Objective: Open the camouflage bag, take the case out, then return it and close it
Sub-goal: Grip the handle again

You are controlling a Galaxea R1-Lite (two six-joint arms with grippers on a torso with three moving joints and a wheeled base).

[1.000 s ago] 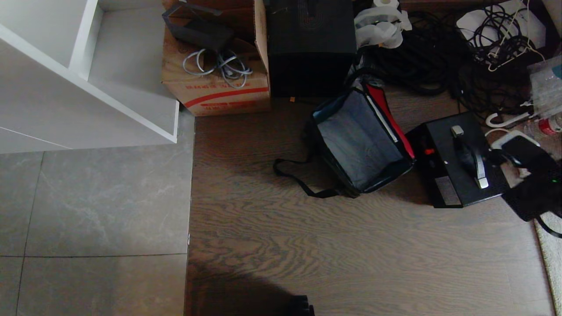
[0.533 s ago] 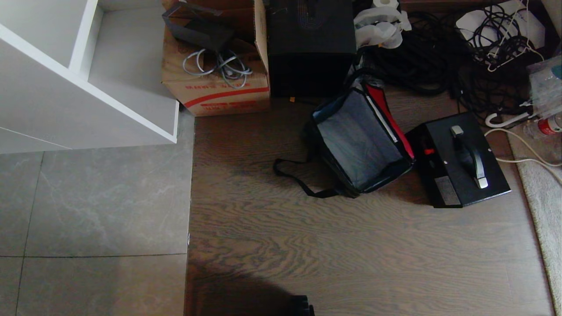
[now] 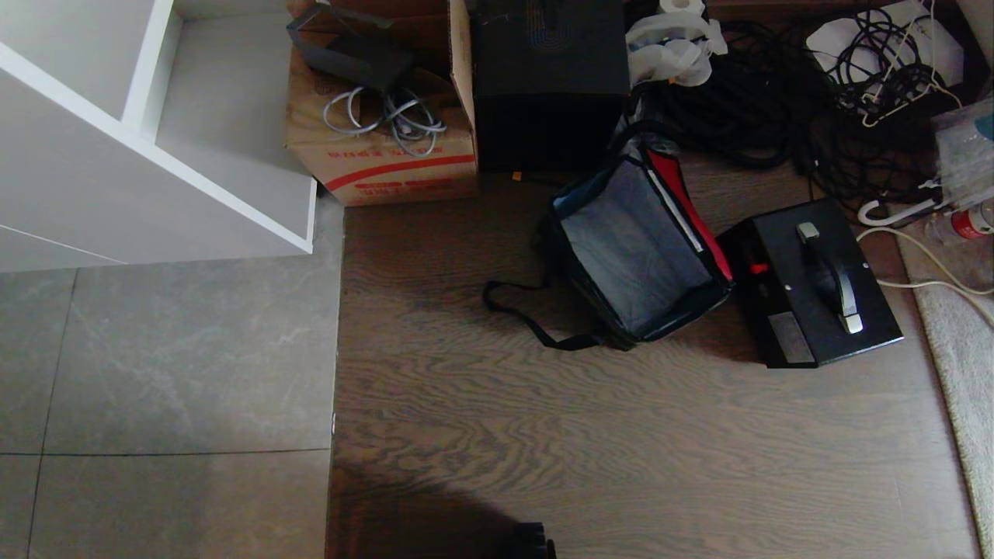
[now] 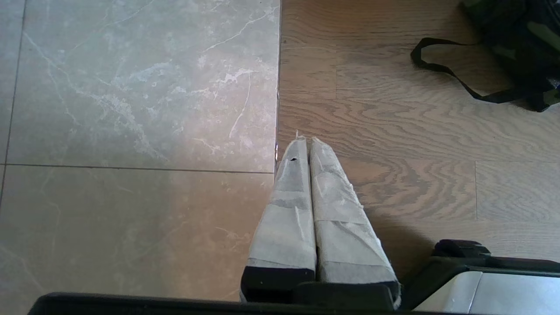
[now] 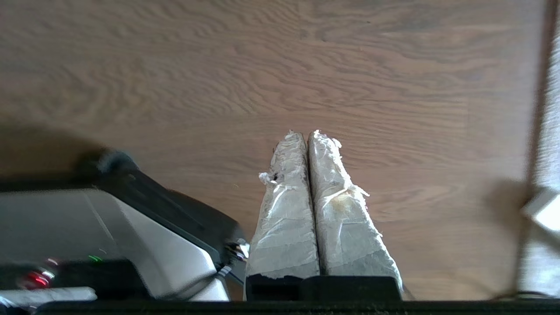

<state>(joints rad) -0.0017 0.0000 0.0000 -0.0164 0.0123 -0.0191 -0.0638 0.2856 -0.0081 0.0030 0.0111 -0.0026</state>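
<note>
The right gripper (image 5: 305,134) is seen with its taped fingers (image 5: 284,210) pressed together on nothing, hung over bare wood-grain floor (image 5: 262,65) with no task item beneath or near it; the pale edge of a rug (image 5: 552,109) runs along one side of it. The left gripper (image 4: 305,141) is likewise pinched closed and empty, poised above the seam where grey stone tile (image 4: 131,109) meets the wood planks, beside part of the robot's base (image 4: 481,280). Ahead of it and off to its right, well apart, a black shoulder strap (image 4: 442,70) is trailed across the planks from the camouflage bag (image 4: 520,39). Neither arm appears in the head view, so both are judged parked. There the camouflage bag (image 3: 637,248) lies unzipped, its red-lined flap thrown back and its grey interior bare. The case (image 3: 815,287) rests flat just beside it, handle (image 3: 829,278) upward; this is judged to leave removal done, return and closing outstanding, the handle being kept uppermost for regrasping. Beyond these are noted a plain black box (image 3: 551,85), a cardboard carton (image 3: 380,116), tangled cables (image 3: 815,101) and a white shelf unit (image 3: 140,147).
</note>
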